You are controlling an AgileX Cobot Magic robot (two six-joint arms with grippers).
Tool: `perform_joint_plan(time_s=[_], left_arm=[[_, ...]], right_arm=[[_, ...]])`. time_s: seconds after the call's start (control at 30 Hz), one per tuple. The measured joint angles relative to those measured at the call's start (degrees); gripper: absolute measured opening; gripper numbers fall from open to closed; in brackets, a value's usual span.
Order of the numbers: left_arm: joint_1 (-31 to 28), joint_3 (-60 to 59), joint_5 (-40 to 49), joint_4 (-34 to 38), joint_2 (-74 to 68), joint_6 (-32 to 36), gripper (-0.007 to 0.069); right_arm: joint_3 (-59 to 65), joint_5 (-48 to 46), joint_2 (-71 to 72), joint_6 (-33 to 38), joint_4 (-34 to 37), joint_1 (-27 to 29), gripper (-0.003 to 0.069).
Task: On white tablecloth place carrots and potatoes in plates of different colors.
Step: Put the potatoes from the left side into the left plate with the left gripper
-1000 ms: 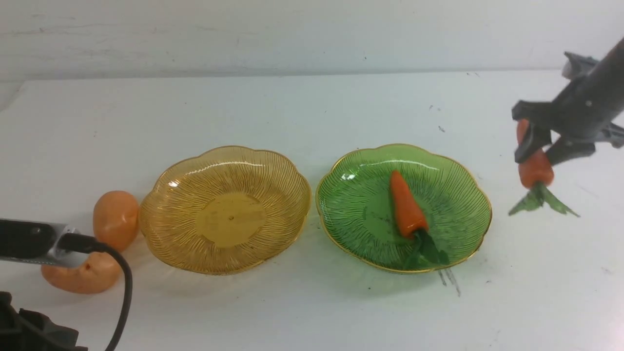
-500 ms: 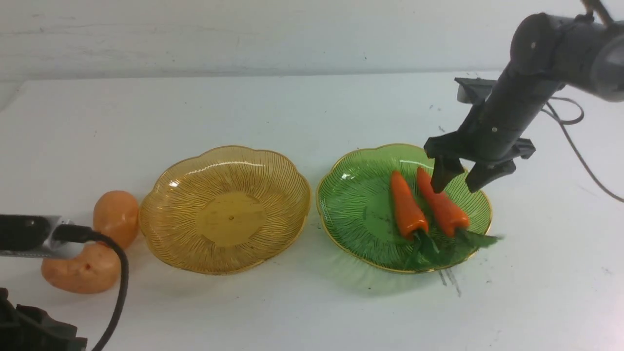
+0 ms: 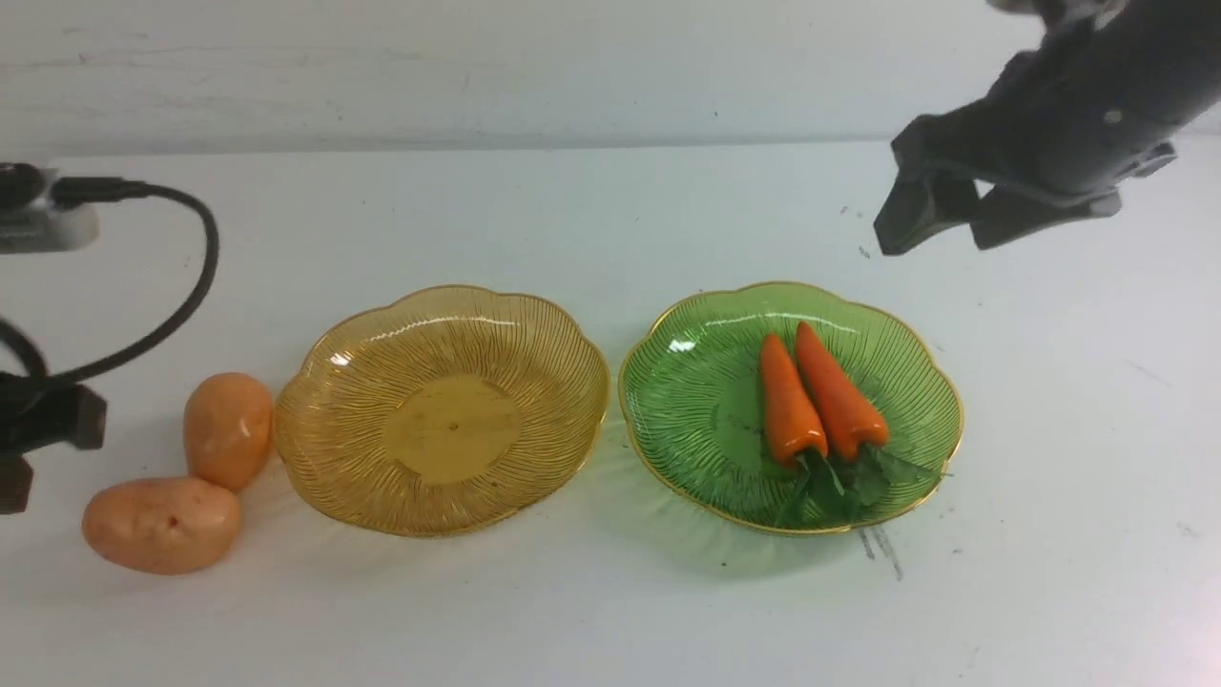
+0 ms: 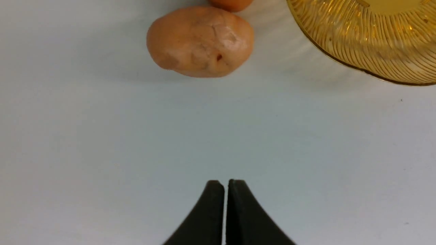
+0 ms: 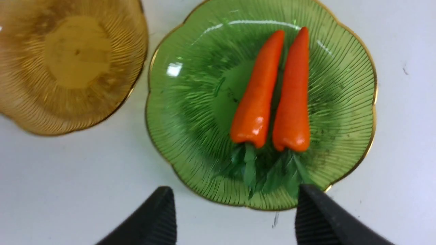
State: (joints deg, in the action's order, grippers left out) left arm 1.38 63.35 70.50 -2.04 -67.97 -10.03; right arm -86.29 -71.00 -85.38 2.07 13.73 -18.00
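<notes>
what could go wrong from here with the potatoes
1. The near potato and far potato lie close together beside the amber plate; gripping one could nudge the other away or shove the plate.
2. The left gripper is shut and must open wide; a rounded potato might slip out.
3. A mix-up: the green plate already holds both carrots, so potatoes must go in amber.

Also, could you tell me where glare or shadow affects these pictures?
Front view: small white glints on the amber plate and green plate, faint soft shadows beneath both; right wrist view: bright streaks on the green plate's ribs and specular spots on both carrots; left wrist view: even light, only a soft shadow around the near potato.
</notes>
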Motion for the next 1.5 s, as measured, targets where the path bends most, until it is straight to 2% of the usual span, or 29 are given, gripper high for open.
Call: perform_joint_plan(time_s=[0.03, 0.07, 0.2, 0.33, 0.53, 0.63, 0.77, 0.9, 0.93, 0.97, 1.1, 1.13, 1.2, 1.33, 1.5], left_arm=[[-0.33, 0.43, 0.0, 0.49, -1.37, 0.0, -0.0003], [-0.82, 0.96, 0.0, 1.22, -3.56, 0.0, -0.0003], [-3.29, 2.07, -0.14, 5.01, -8.49, 1.26, 0.0], [-7.86, 2.07, -0.51, 9.27, -11.88, 4.41, 0.0], [-13.51, 2.18, -2.04, 12.3, -12.23, 3.61, 0.0], [-14.44, 2.29, -2.18, 12.18, -12.85, 0.96, 0.0001], [-14.51, 2.29, -5.75, 12.45, -14.92, -2.18, 0.0043], [-14.51, 2.36, -10.72, 12.52, -18.53, -6.38, 0.0183], [-14.51, 2.36, -10.72, 12.52, -18.53, -6.38, 0.0183], [-14.51, 2.36, -11.32, 12.52, -19.2, -7.16, 0.0219], [-14.51, 2.36, -13.3, 12.82, -23.21, -13.13, 0.0437], [-14.51, 2.36, -13.37, 12.88, -23.59, -13.48, 0.0447], [-14.51, 2.36, -13.91, 12.98, -25.53, -16.59, 0.0549], [-14.51, 2.36, -14.12, 12.98, -29.26, -19.2, 0.0638], [-14.51, 2.5, -16.38, 13.17, -32.65, -19.58, 0.0651]], right_arm=[[1.56, -0.16, 2.0, 0.38, 0.0, -0.46, 0.0352], [4.22, -0.4, 5.24, 0.82, 0.05, -1.18, 0.0283], [12.07, -0.86, 15.0, 1.49, 0.04, -2.3, 0.0103], [20.29, -1.22, 24.99, 1.66, -0.01, -2.3, 0.0001], [26.5, -1.15, 34.53, 1.66, 0.0, -2.3, -0.0015], [26.92, -1.11, 35.75, 1.71, 0.11, -2.3, -0.0015], [27.1, -1.11, 35.93, 1.71, 0.11, -2.3, -0.0015], [27.12, -1.11, 35.93, 1.71, 0.23, -2.3, -0.0015], [27.12, -1.11, 35.93, 1.71, 0.23, -2.3, -0.0015], [27.12, -1.11, 35.93, 1.71, 0.23, -2.3, -0.0015], [27.12, -1.11, 35.93, 1.71, 0.24, -2.3, -0.0015], [27.12, -1.11, 35.93, 1.71, 0.24, -2.3, -0.0015], [27.12, -1.11, 35.93, 1.79, 0.24, -2.3, -0.0015], [27.12, -1.11, 35.93, 2.65, 0.24, -2.3, -0.0015], [27.12, -1.11, 35.93, 3.13, 0.24, -2.3, -0.0015]])
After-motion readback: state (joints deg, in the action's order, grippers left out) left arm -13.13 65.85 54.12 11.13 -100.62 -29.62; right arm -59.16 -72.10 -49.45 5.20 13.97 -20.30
